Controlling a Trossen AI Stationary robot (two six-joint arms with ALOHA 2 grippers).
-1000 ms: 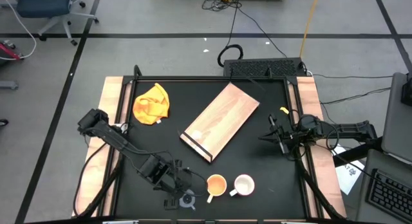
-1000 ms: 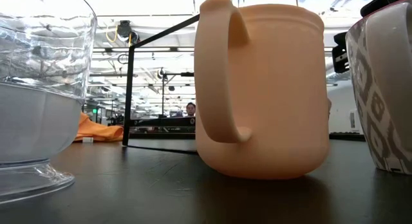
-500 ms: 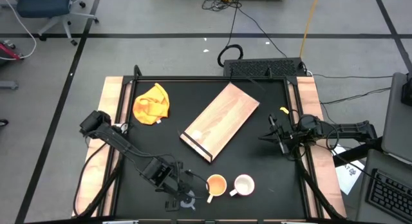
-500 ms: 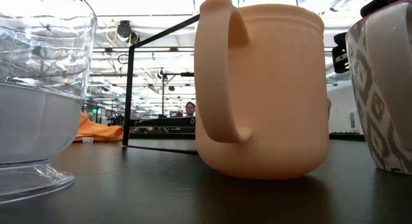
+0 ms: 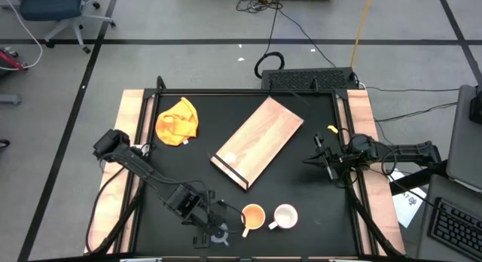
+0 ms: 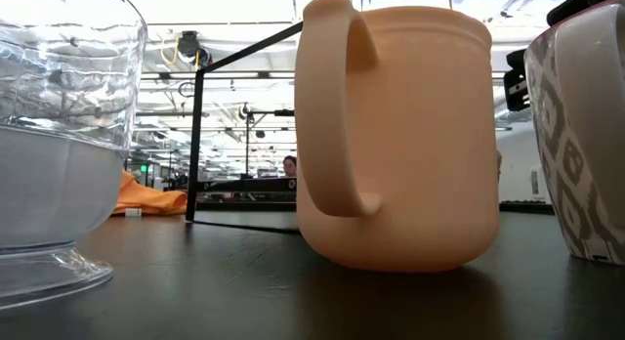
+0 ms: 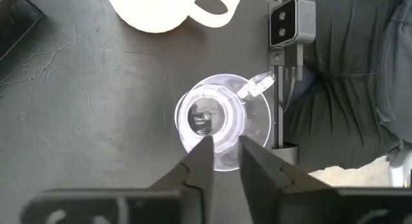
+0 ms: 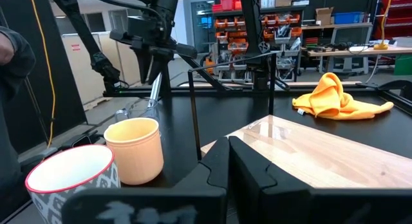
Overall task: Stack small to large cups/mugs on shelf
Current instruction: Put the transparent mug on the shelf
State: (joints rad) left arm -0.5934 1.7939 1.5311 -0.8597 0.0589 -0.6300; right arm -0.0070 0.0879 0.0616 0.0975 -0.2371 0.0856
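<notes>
Hovering slightly parted, left end effector overhangs glass cup on black tabletop.

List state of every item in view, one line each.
clear glass cup: upright on table, empty, directly below the left gripper.
yellow-orange mug: upright, on table.
white mug: upright, on table beside it.
shelf: flat, nothing on it.
yellow cloth: crumpled.
left gripper: slightly parted above the cup, not gripping.
right gripper: shut, empty, parked at the right edge.
</notes>
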